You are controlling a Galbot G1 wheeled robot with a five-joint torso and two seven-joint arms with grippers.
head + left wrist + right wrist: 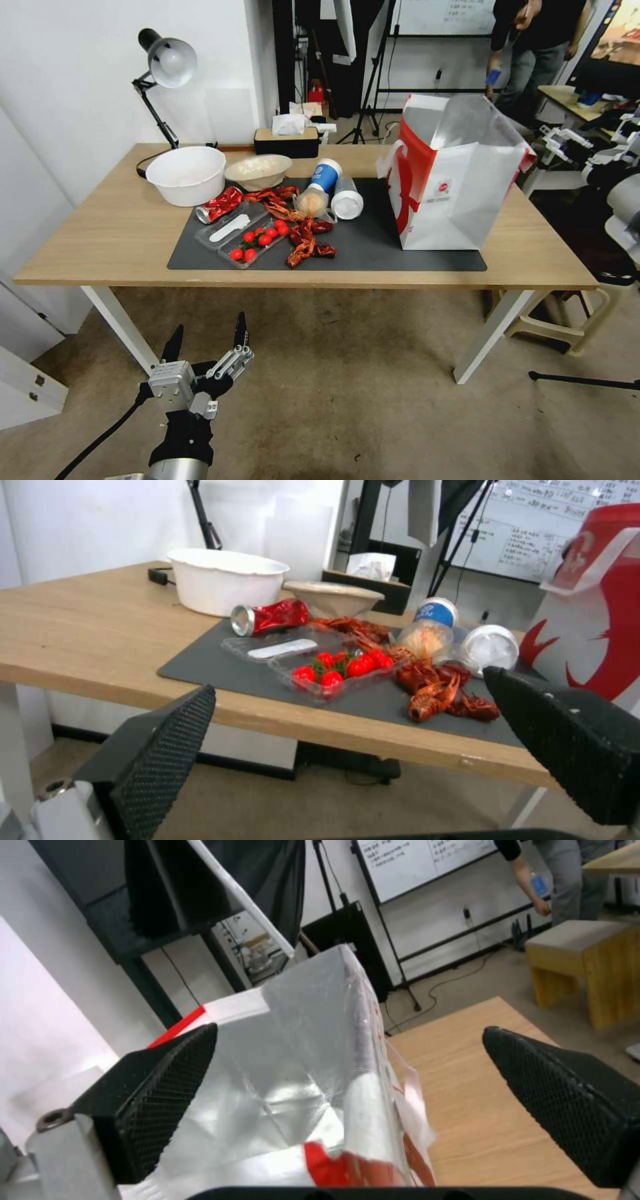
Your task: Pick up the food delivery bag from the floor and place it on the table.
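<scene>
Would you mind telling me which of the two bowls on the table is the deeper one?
The white bowl, at the table's left rear beside the lamp, is deeper, with tall walls. The beige bowl beside it is shallow and wide.

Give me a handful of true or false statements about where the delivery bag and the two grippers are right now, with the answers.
1. The food delivery bag stands upright on the table. True.
2. The left gripper holds the bag. False: it hovers open above the floor, in front of the table.
3. The right gripper is open, with the bag's foil-lined mouth ahead of its fingers. True.
4. The bag lies flat on the mat. False: it stands upright on the mat's right end.
</scene>
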